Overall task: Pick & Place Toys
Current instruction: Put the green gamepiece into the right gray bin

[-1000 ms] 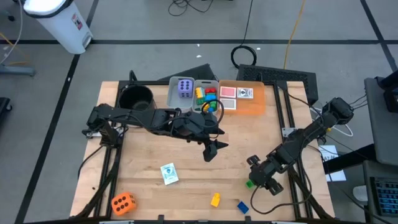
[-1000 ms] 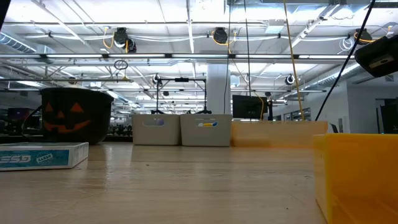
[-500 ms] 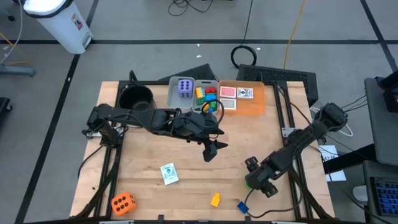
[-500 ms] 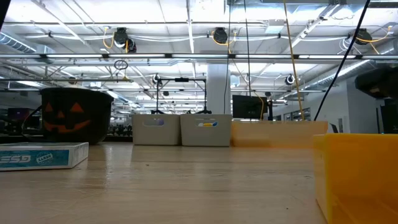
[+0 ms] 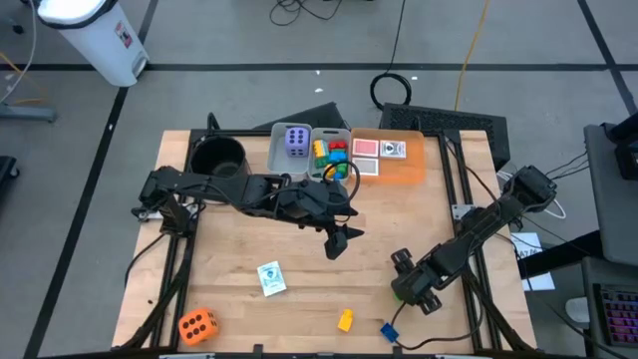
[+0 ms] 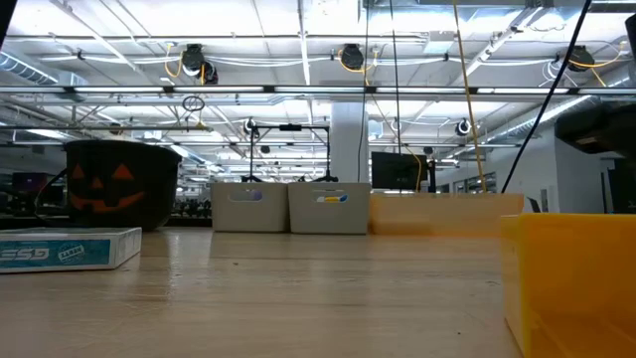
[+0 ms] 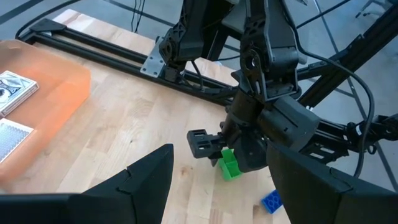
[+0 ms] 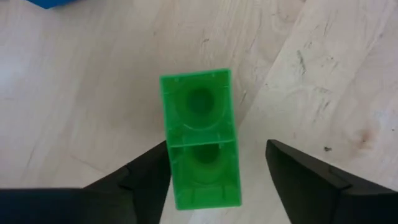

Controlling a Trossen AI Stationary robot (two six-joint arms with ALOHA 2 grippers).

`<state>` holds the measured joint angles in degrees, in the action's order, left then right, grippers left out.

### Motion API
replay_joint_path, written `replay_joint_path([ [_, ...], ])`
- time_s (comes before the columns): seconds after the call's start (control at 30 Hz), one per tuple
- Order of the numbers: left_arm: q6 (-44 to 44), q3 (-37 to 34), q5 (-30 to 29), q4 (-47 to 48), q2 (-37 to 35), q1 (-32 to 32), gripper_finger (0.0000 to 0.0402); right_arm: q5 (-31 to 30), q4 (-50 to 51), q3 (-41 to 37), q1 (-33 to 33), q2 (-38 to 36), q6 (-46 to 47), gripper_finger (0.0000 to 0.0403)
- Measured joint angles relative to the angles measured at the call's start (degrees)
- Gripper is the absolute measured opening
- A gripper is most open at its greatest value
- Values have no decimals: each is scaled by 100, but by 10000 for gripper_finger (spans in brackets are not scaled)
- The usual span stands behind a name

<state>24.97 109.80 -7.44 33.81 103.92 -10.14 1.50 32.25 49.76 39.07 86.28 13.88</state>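
Observation:
A green brick lies flat on the table near the front right; it also shows in the left wrist view. My right gripper points down over it, open, with one finger on each side of the brick's long sides. My left gripper is open and empty above the middle of the table. A yellow brick, a blue brick, an orange die and a picture card lie near the front edge.
At the far edge stand a black pumpkin bucket, a grey bin with a purple die, a grey bin with several bricks and an orange tray with cards. Bare wood lies between my two grippers.
My right gripper has gone a little toward the table's left edge and down over the green brick, which has stayed where it was.

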Motion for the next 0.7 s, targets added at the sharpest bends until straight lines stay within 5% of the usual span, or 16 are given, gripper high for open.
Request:
replay_joint_path([
  [0.43, -2, 0, 0, 32, 0, 1, 266, 0, 31, 0, -2, -1, 11, 133],
  [0.7, -4, 0, -4, 29, 0, 9, 266, 2, 40, -2, -2, -37, 20, 127],
])
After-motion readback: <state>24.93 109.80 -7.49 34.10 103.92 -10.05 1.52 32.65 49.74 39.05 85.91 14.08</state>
